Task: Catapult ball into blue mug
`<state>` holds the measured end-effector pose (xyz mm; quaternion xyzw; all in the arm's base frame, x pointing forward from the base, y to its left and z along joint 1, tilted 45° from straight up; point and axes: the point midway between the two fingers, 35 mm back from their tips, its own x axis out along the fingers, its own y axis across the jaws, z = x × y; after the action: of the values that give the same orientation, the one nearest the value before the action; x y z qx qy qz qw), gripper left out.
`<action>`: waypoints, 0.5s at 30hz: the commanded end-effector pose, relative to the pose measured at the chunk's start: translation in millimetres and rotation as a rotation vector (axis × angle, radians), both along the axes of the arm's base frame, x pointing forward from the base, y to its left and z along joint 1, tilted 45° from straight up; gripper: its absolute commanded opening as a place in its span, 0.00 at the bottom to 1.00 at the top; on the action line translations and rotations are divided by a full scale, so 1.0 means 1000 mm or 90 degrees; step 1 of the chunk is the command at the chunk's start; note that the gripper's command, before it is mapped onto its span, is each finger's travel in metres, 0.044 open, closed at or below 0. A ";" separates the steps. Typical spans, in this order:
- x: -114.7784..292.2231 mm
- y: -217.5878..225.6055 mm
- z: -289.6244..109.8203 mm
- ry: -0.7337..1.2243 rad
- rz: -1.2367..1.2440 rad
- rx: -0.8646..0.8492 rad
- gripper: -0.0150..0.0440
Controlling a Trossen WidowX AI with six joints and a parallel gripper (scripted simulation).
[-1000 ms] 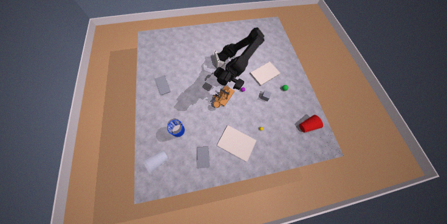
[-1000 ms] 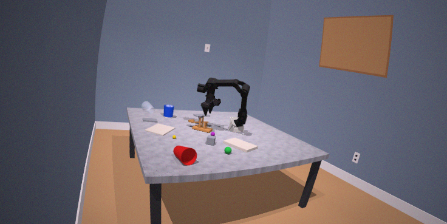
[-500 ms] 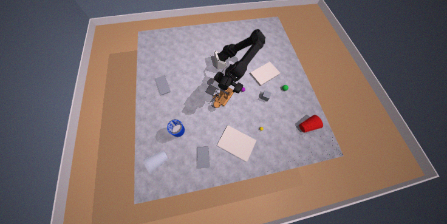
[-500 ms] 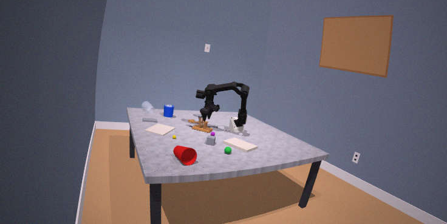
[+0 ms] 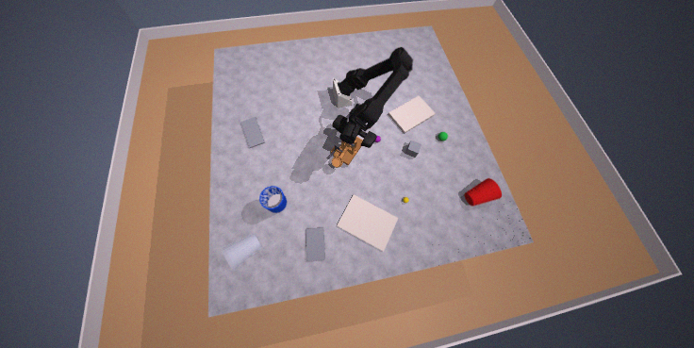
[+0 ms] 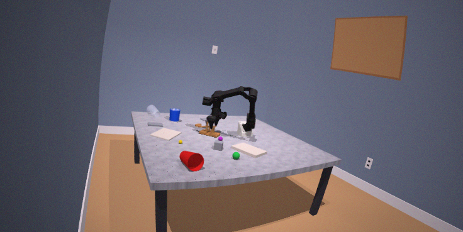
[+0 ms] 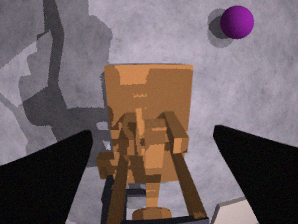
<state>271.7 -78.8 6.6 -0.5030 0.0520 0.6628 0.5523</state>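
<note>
A small wooden catapult (image 5: 345, 156) (image 6: 208, 132) (image 7: 149, 139) stands near the table's middle. My gripper (image 5: 353, 138) (image 6: 211, 124) (image 7: 154, 133) hangs just above it, open and empty, its black fingers on either side of the catapult in the wrist view. A purple ball (image 5: 377, 139) (image 6: 220, 138) (image 7: 237, 22) lies on the table just beside the catapult, apart from it.
A green ball (image 5: 441, 136), a yellow ball (image 5: 404, 199), a tipped red cup (image 5: 483, 192), a grey cube (image 5: 412, 148), two pale boards (image 5: 367, 222) (image 5: 410, 112), two grey slabs (image 5: 252, 132) (image 5: 315, 243) and a tipped clear cup (image 5: 240, 250) lie around.
</note>
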 end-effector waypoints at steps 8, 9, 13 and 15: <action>0.000 0.015 -0.013 0.004 -0.001 0.005 1.00; 0.000 0.016 -0.014 0.004 -0.001 0.006 1.00; 0.000 0.020 -0.019 0.004 -0.001 0.006 1.00; 0.000 0.021 -0.019 0.004 -0.001 0.006 1.00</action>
<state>273.5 -61.6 -9.8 -0.5023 0.0508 0.6631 0.5526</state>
